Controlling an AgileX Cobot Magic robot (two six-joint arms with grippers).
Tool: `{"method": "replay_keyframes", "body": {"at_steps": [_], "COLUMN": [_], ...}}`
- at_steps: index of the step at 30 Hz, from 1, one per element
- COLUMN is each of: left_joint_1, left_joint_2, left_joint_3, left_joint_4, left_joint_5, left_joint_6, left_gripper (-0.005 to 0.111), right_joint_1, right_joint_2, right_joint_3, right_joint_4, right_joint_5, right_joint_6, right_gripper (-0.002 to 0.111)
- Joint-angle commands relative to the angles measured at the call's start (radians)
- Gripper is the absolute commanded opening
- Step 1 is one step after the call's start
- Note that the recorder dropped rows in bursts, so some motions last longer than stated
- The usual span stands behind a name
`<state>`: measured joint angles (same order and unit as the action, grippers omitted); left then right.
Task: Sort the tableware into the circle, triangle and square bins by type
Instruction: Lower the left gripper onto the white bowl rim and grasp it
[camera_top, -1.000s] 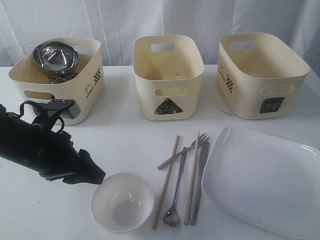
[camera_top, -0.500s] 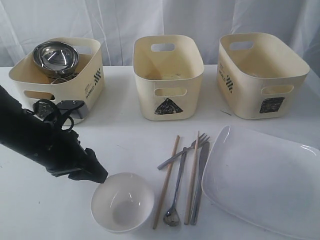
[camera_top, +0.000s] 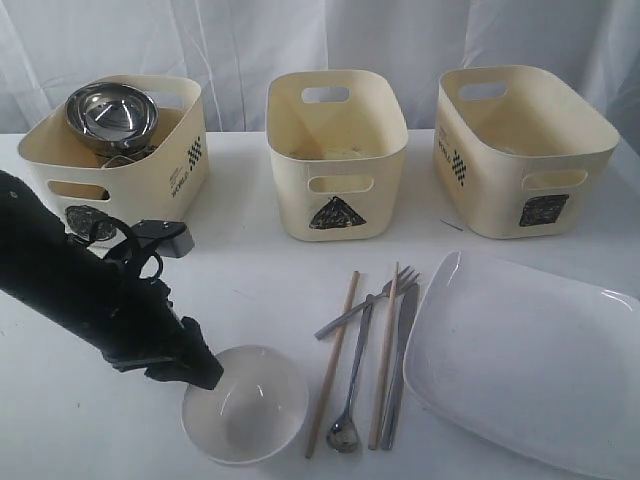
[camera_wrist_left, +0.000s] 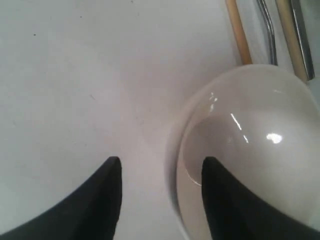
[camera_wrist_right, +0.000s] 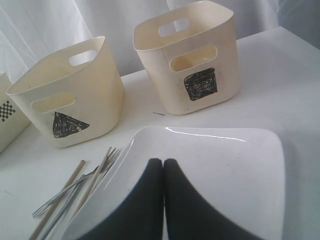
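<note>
The white bowl (camera_top: 250, 410) sits at the front of the table. My left gripper (camera_top: 200, 372) is open at its left rim. In the left wrist view the left gripper (camera_wrist_left: 161, 165) straddles the rim of the white bowl (camera_wrist_left: 250, 150), one finger inside and one outside. A steel bowl (camera_top: 111, 112) rests on top in the circle bin (camera_top: 180, 165); the mugs do not show. Chopsticks (camera_top: 331, 362), fork (camera_top: 372, 301), spoon (camera_top: 349, 405) and knife (camera_top: 398, 370) lie beside the square plate (camera_top: 530, 360). My right gripper (camera_wrist_right: 163, 162) is shut and empty above the plate (camera_wrist_right: 225, 165).
The triangle bin (camera_top: 337, 150) and the square bin (camera_top: 525, 150) stand in a row at the back with the circle bin. The right wrist view shows the triangle bin (camera_wrist_right: 70, 110), the square bin (camera_wrist_right: 190, 65) and the cutlery (camera_wrist_right: 75, 190). A white curtain hangs behind.
My left arm has moved right and down toward the white bowl; its open fingers now straddle the bowl's left rim. Nothing else has moved.
</note>
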<state>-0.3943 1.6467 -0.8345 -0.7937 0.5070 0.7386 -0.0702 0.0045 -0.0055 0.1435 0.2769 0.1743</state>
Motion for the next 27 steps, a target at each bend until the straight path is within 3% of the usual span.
{"method": "replay_keyframes", "body": {"at_steps": [1,22,27], "left_joint_1": [-0.032,-0.037,-0.037], "left_joint_2": [-0.002,0.05,0.052], "left_joint_3": [-0.004,-0.004,-0.004], "left_joint_4": [-0.003,0.009,0.013], "left_joint_5": [0.02,0.004,-0.011], "left_joint_6": [-0.006,-0.006,-0.004], "left_gripper": [0.053,0.053,0.036], "right_joint_1": [0.004,0.004,0.004], "right_joint_2": [-0.004,-0.004,-0.004], "right_joint_3": [0.005,0.005,0.005], "right_joint_4": [0.0,0.0,0.0], "right_joint_5": [-0.009,-0.009,-0.009], "right_joint_6": [0.005,0.005,0.005], "right_gripper": [0.0,0.0,0.0]}}
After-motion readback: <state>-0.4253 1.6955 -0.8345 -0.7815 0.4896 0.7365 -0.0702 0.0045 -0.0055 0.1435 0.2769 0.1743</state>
